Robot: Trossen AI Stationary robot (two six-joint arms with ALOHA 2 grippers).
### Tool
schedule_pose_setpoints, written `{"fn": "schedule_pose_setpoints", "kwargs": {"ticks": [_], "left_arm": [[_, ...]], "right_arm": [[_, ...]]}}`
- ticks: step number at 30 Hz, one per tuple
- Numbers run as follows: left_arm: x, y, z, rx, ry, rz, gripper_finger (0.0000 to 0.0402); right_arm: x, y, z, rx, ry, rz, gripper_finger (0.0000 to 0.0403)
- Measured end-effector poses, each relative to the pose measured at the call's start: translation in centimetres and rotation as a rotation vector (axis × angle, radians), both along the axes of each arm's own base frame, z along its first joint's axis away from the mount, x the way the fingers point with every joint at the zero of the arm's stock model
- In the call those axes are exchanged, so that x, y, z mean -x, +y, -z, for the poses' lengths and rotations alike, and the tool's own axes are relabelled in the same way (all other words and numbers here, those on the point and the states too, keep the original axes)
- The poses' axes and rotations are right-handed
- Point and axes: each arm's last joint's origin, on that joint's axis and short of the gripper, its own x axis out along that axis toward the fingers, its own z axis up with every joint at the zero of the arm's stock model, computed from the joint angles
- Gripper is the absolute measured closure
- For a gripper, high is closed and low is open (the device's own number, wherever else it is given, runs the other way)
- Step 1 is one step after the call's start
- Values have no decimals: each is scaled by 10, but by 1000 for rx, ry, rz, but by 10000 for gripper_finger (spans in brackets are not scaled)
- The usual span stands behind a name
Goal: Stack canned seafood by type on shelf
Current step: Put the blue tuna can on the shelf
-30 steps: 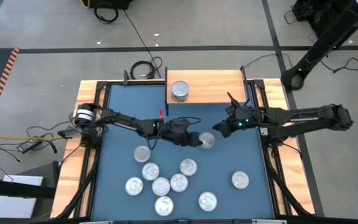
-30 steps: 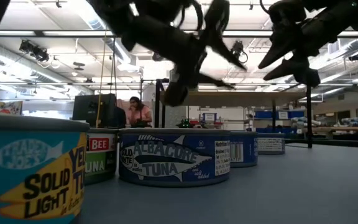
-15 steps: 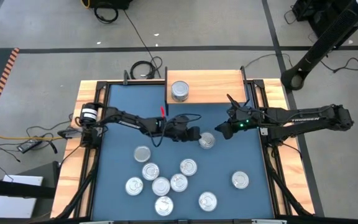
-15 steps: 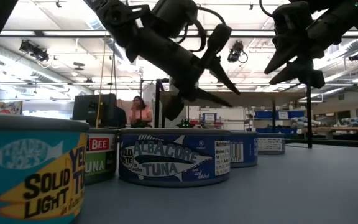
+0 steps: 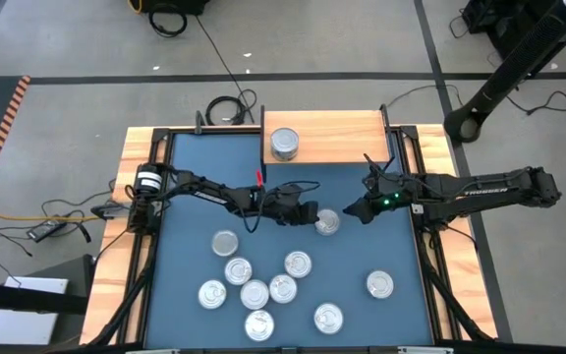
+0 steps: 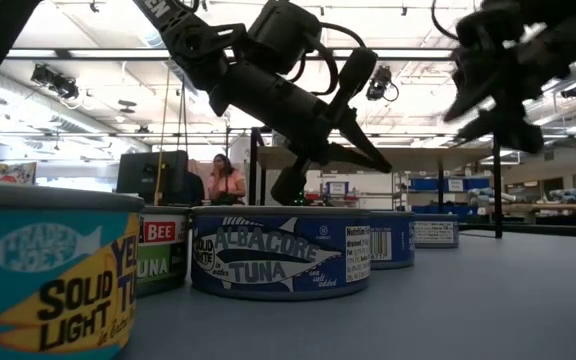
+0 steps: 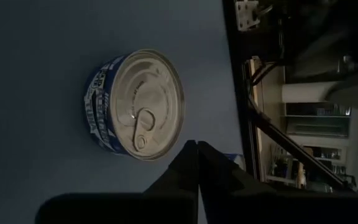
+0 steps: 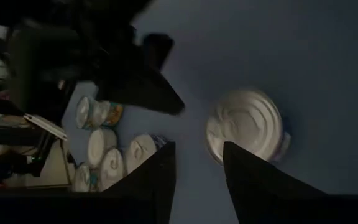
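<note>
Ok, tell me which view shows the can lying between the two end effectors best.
The left wrist view: the can shows large, pull-tab lid and blue side label plain. The high view shows only a small silver disc between the left end effector and right end effector. The right wrist view gives its pale lid. The low view: cannot tell.

Two slim black jointed arms. Left arm: silver-and-black motor cap at base, red tag midway, thin black cable loops. Right arm: white lettering, green light near wrist.
</note>
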Motion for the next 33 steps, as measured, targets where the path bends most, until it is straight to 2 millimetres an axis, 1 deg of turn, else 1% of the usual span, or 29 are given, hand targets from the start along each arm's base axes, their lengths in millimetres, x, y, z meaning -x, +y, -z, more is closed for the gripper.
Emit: {"fn": "schedule_pose_setpoints", "kwargs": {"ticks": [4,7,10,13,17,20,23,28,33], "left_arm": [[0,0,3,5,16,2,398],[0,-1,3,13,9,16,398],[-1,-1,3,21,2,13,399],[-2,-1,10,40,21,24,400],[-5,-1,17,54,5,27,400],[-7,-1,15,50,-35,22,400],[-7,-1,15,51,-30,18,401],[-4,-1,21,48,29,15,401],[-6,0,25,42,29,12,401]], "right_arm": [[7,3,23,-94,-84,47,261],[7,5,32,-127,-144,55,261],[7,5,31,-128,-175,57,261],[8,4,36,-115,-153,74,261],[10,4,42,-122,-135,85,261],[11,4,45,-132,-125,93,261],[11,4,45,-133,-127,94,261],[11,4,45,-131,-129,93,261],[11,4,44,-117,-130,84,261]]}}
